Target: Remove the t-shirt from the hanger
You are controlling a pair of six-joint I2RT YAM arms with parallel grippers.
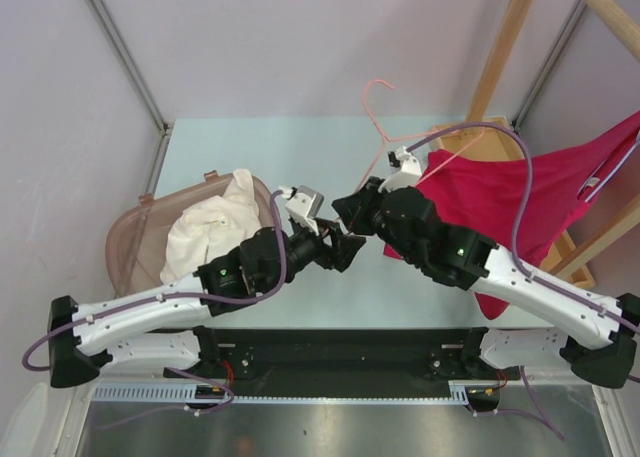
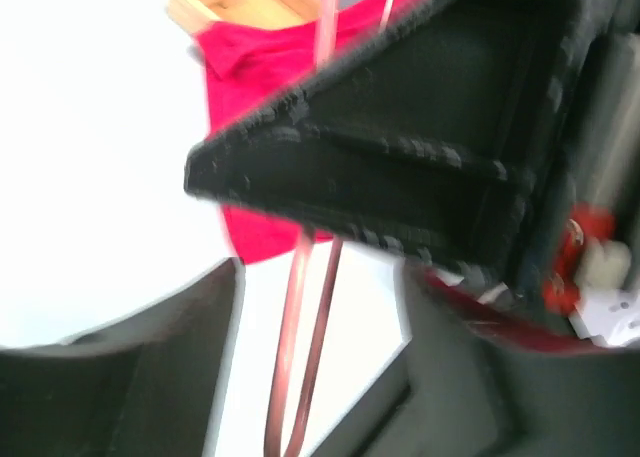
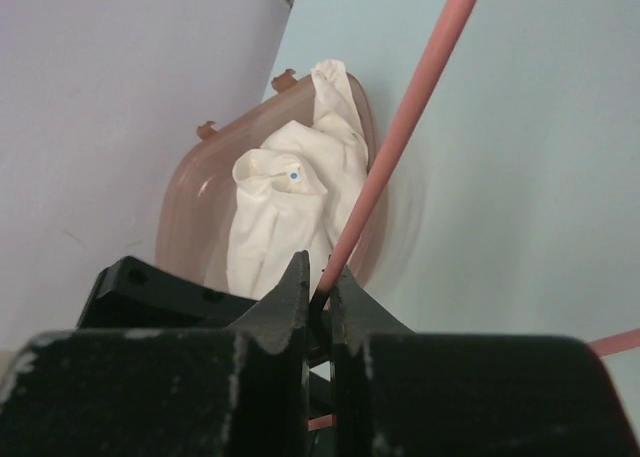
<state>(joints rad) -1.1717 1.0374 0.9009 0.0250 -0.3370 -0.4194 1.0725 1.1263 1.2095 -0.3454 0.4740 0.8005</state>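
Observation:
A pink wire hanger is held up over the table's middle. The red t-shirt is off the hanger, behind it at the right, and drapes toward the wooden rack. My right gripper is shut on the hanger's left end; in the right wrist view the pink wire runs up out of my closed gripper. My left gripper sits just below it, open, with the hanger's bent corner between its spread fingers, not gripped. The red shirt shows behind it.
A brown translucent basket holding white cloth stands at the left; it also shows in the right wrist view. A wooden rack rises at the back right, with its base on the table.

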